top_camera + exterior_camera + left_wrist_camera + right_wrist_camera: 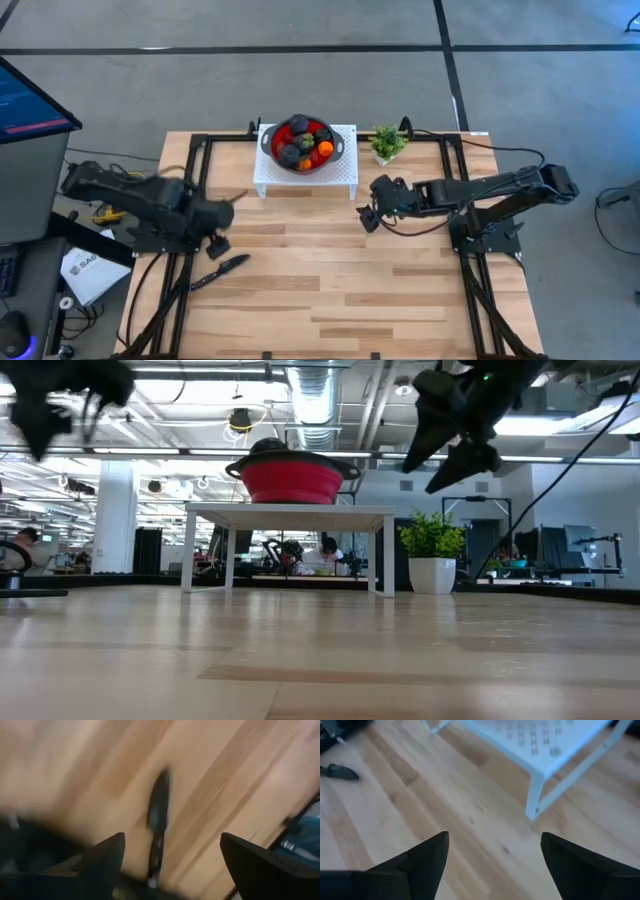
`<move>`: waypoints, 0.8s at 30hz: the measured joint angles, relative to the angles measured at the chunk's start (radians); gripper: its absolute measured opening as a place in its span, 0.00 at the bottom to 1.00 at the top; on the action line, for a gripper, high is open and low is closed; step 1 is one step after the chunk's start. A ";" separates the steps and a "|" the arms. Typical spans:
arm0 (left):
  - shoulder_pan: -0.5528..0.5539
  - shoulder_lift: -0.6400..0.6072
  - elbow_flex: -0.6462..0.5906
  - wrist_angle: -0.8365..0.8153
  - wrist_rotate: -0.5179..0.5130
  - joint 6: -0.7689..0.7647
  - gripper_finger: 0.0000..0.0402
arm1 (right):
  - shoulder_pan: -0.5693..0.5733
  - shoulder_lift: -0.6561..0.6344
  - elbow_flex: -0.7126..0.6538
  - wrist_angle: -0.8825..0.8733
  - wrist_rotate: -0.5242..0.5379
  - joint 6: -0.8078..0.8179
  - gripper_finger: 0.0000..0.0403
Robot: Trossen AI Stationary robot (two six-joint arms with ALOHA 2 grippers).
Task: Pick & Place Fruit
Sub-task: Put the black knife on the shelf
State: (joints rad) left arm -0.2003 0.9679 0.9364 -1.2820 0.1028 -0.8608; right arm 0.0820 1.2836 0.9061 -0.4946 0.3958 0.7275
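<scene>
The fruit, several small red, orange and dark pieces, lies piled in the red bowl. The bowl stands on a small white stand at the table's far edge, and the low view shows the bowl on it. My left gripper hangs open above the table's left side, over a black knife. My right gripper is open too. It hovers right of the stand's near right corner, empty and above the tabletop.
A small green potted plant stands right of the white stand at the far edge. The black knife lies flat on the wood near the left gripper. The middle and near parts of the wooden table are bare. Black frame rails run along both sides.
</scene>
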 joint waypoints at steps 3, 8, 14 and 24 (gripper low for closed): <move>-0.091 0.047 -0.079 -0.013 0.078 -0.176 0.78 | -0.016 0.000 -0.002 0.052 -0.001 -0.068 0.77; -0.193 0.139 -0.207 0.016 0.184 -0.315 0.74 | -0.038 0.012 -0.002 0.130 -0.002 -0.157 0.77; -0.257 0.248 -0.234 0.109 0.163 -0.349 0.70 | -0.047 0.014 -0.001 0.143 -0.002 -0.181 0.77; -0.277 0.391 -0.329 0.271 0.168 -0.352 0.70 | -0.047 0.014 -0.001 0.140 -0.002 -0.189 0.77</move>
State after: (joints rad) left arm -0.4770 1.3588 0.6076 -1.0106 0.2706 -1.2129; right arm 0.0345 1.2972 0.9051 -0.3543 0.3939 0.5388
